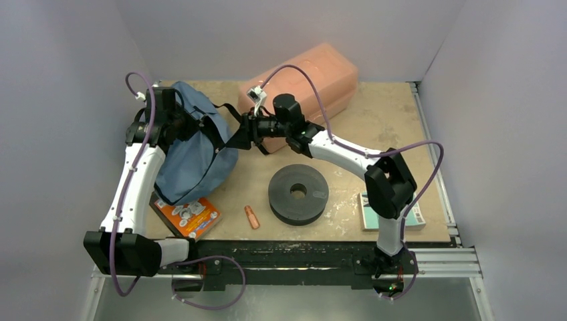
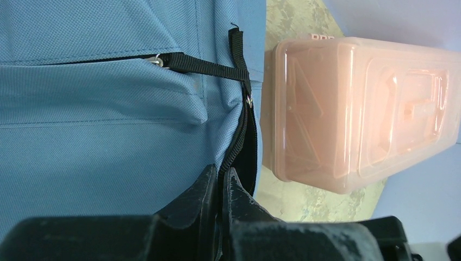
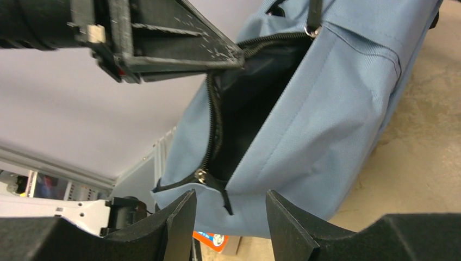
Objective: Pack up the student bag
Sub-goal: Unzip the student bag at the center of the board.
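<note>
The slate-blue student bag [image 1: 194,150] lies at the left of the table with its zipper partly open and dark lining showing [image 3: 250,103]. My left gripper [image 2: 221,171] is shut on the zipper edge of the bag's opening and holds it up; it also shows in the top view [image 1: 187,124]. My right gripper [image 3: 229,194] is open at the bag's right side [image 1: 242,134]. The metal zipper slider [image 3: 202,175] and its black pull tab hang between its fingers, which do not touch them.
A rigid salmon-pink plastic box [image 1: 307,77] stands just to the right of the bag, close to my right wrist. A black disc with a centre hole [image 1: 298,194], a small orange cylinder [image 1: 251,217], an orange book [image 1: 188,217] partly under the bag and a teal-and-white box [image 1: 393,212] lie in front.
</note>
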